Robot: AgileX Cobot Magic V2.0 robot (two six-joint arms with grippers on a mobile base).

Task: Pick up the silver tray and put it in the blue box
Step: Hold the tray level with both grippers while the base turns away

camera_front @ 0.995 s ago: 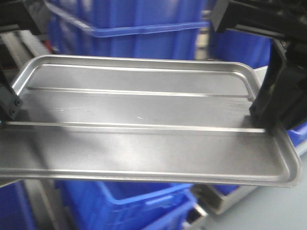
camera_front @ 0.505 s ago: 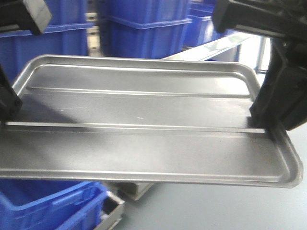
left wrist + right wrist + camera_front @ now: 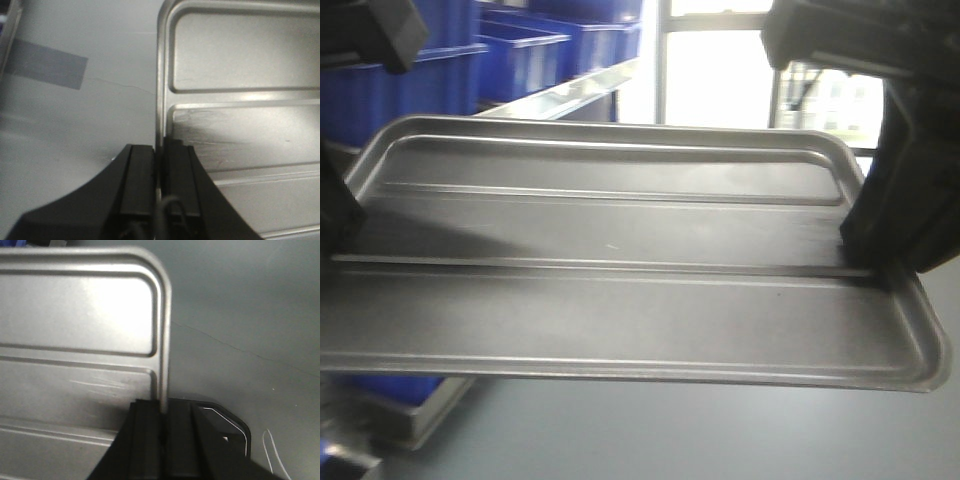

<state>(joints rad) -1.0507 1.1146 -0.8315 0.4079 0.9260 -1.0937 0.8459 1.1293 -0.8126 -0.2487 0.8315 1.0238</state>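
The large, shallow, rectangular silver tray of brushed metal, with rounded corners and two long straight ridges, hangs about level in the air between both arms, its long side across the front view. No tabletop shows in any view, so no table edge or corner can place it. Beneath it lies mostly grey floor.

The black left gripper is clamped on the rim of the tray's left short end, one finger outside the rim and one on the recessed floor. The black right gripper pinches the right short end the same way.

Bright-blue plastic crates stand at the upper left of the front view, beside a shiny steel rail. Another blue crate shows under the tray's near left corner. Which of them is the blue box to fill, I cannot tell.

The step in hand seems to be the carry. To do it well, both arms should travel together at one height, so the tray neither twists nor slides out of the thin rim grips; smooth metal likely gives little hold. The tray should arrive square above the box opening, with its long side along the box's long side and clear of the box's rim. It should then go down flat before either grip lets go.
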